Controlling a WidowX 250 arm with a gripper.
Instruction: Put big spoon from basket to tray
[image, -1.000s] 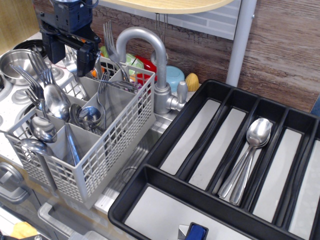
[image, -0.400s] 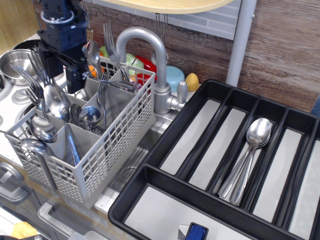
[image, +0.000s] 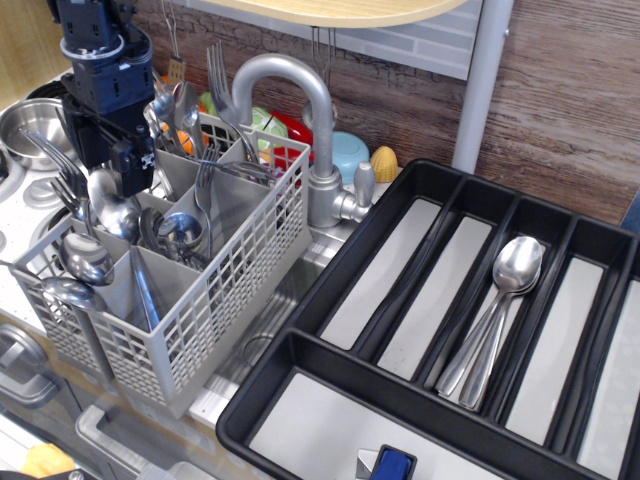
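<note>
Steel cutlery crowds the grey basket, and the big spoon is seen standing bowl-up in a compartment at its left side, among forks and smaller spoons. Directly above that bowl the black gripper is lowered close; how far its jaws stand apart cannot be told (they are hidden against the dark body). To the right, past the tap, the black tray lies with most lanes bare; one lane holds spoons.
</note>
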